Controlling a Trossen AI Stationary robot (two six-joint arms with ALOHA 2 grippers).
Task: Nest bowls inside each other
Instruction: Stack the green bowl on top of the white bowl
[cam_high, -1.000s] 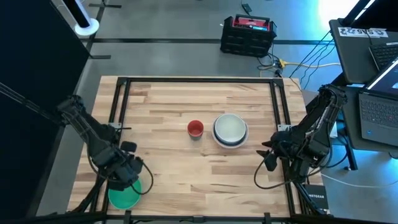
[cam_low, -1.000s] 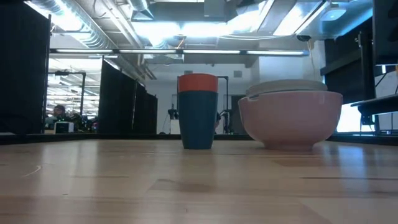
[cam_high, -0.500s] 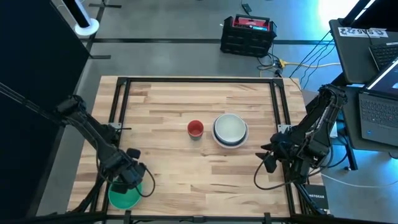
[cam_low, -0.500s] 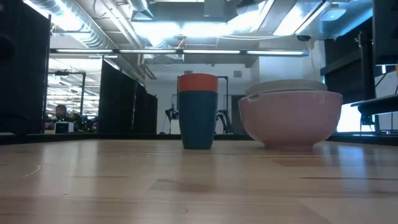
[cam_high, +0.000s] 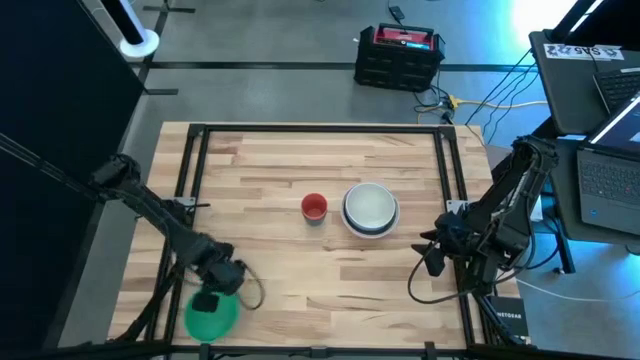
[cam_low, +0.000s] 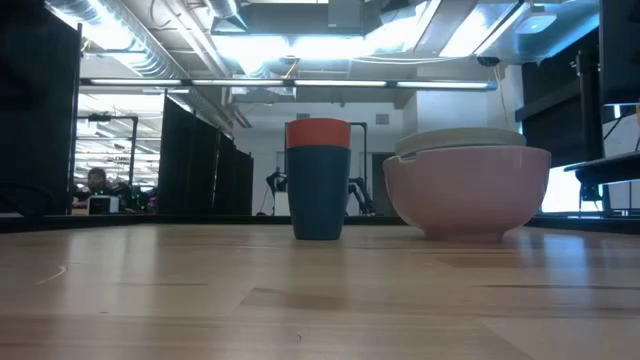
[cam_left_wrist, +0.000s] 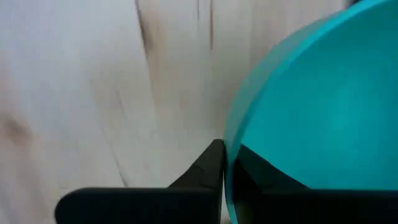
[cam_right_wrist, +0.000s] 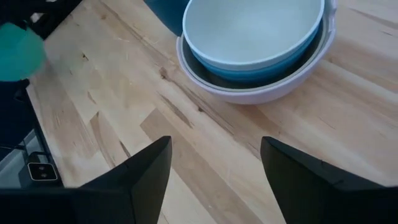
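Observation:
A green bowl (cam_high: 212, 318) sits near the table's near left corner, with my left gripper (cam_high: 212, 292) shut on its rim; in the left wrist view the bowl (cam_left_wrist: 323, 118) fills the right side of the picture behind the gripper (cam_left_wrist: 225, 154). At mid-table a large pink bowl (cam_high: 371, 210) holds a light blue bowl (cam_right_wrist: 255, 31) and another between them. Left of it a small red cup (cam_high: 314, 206) sits inside a dark blue one (cam_low: 318, 195). My right gripper (cam_right_wrist: 214, 180) hovers open near the table's right edge, nothing between its fingers. My left gripper pinches the green bowl's rim (cam_left_wrist: 232, 127) between its two fingers, one finger (cam_left_wrist: 208, 169) outside the wall and the other (cam_left_wrist: 255, 167) inside the bowl. The fingers come steeply from above, on the rim's far side. Whether the bowl is lifted off the table, I cannot tell.
A black frame rail (cam_high: 190, 170) runs along the table's left side and another (cam_high: 452, 180) along its right. Bare wood lies between the green bowl and the stacked bowls. Laptops (cam_high: 600, 110) and a black case (cam_high: 400, 55) stand beyond the table.
My left gripper has gone down and toward the table's near right, tipping more steeply downward, and has come onto the green bowl's rim. The green bowl stands a little farther toward the right than before.

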